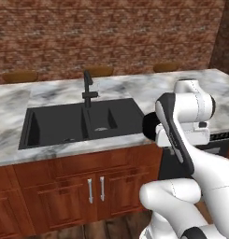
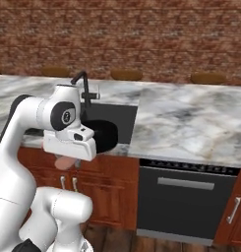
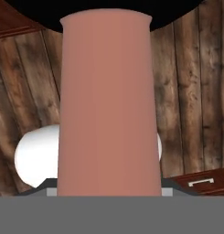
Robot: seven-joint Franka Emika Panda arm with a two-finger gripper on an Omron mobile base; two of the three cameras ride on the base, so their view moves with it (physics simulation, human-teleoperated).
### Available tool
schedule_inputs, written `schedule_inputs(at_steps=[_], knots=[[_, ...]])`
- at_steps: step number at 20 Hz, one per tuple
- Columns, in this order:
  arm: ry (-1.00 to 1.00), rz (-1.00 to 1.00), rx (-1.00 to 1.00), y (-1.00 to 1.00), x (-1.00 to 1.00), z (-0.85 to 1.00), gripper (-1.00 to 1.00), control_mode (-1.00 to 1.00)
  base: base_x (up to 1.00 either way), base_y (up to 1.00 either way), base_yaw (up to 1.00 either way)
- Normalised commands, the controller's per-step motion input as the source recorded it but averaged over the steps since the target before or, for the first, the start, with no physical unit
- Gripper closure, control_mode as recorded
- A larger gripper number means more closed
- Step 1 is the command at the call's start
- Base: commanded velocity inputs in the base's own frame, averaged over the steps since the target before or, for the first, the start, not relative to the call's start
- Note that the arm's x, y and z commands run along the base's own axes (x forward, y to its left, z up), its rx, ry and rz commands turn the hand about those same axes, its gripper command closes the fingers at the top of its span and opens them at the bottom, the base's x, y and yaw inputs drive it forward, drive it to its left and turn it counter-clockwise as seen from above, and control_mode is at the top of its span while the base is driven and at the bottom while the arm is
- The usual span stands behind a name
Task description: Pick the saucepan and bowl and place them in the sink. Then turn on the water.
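My gripper [image 2: 68,154] is shut on the salmon-pink handle [image 3: 109,105] of the saucepan [image 2: 103,136]. The black pan hangs in the air in front of the counter edge, to the right of the sink's [image 1: 55,122] right basin. In the left base view the saucepan [image 1: 149,126] peeks out from behind my forearm. The handle runs up the middle of the hand view and hides the fingertips. The black arched faucet [image 1: 88,88] stands behind the sink [image 2: 121,117]. The bowl and the water are out of view.
A marble counter [image 2: 191,118] stretches to the right of the sink, above a dark appliance with a bar handle [image 2: 187,197]. Wooden cabinet doors [image 1: 95,189] sit below the sink. Round wooden stools [image 2: 208,78] line the far side, before a brick wall.
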Motion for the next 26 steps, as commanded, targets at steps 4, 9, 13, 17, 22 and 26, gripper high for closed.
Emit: schedule_inputs(at_steps=[4,9,13,17,22,26], knots=[[0.0,0.0,0.0,0.0,0.0,0.0,1.0,1.0,0.53,0.0,0.0],[0.0,0.0,0.0,0.0,0.0,0.0,1.0,1.0,0.55,0.0,0.0],[0.0,0.0,0.0,0.0,0.0,0.0,1.0,1.0,0.57,0.0,0.0],[0.0,0.0,0.0,0.0,0.0,0.0,1.0,1.0,0.47,0.0,0.0],[0.0,0.0,0.0,0.0,0.0,0.0,1.0,1.0,0.46,0.0,0.0],[0.0,0.0,0.0,0.0,0.0,0.0,1.0,1.0,0.46,0.0,0.0]])
